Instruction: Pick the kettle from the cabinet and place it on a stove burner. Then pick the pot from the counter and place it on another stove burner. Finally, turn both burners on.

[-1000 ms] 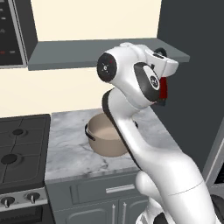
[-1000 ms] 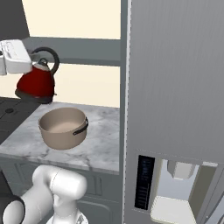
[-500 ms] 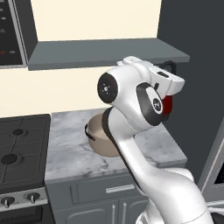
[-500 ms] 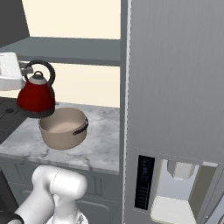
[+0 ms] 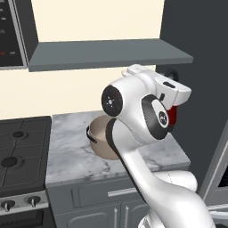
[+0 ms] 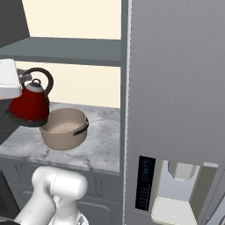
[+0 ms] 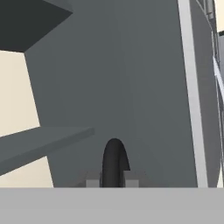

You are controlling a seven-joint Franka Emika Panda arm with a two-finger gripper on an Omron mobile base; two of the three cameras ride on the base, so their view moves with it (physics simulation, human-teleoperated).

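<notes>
The gripper (image 7: 112,183) is clenched on the black loop handle (image 7: 113,162) of the kettle (image 6: 30,103), which hangs directly beneath it in mid-air, off the cabinet (image 5: 107,53) and not yet anywhere near a burner. From the hand's own camera the handle arches up between the two fingertips, pinched on the side nearest the hand, below its crown, which is the sensible place to hold it.

Seen from the right of the base, the red body sits just below and a little outward from the hand, its base close over the near rim of the pot (image 6: 64,128); whether the two actually touch I can't say from this angle, though they look very close. The pot itself stands on the counter (image 6: 99,147), below the gripper. The cabinet slab is above and behind the hand. The burners (image 5: 13,149) lie well off to the gripper's left, on the black cooktop beyond the marble.

I would judge the kettle to be rigid and fairly light when empty, but glossy, so the body would be a poor place to grip. Held by a thin round loop, it is likely to swing or pivot under the fingers during the sideways carry, so a slow, level move would suit it, with some lift first to clear the pot rim.
</notes>
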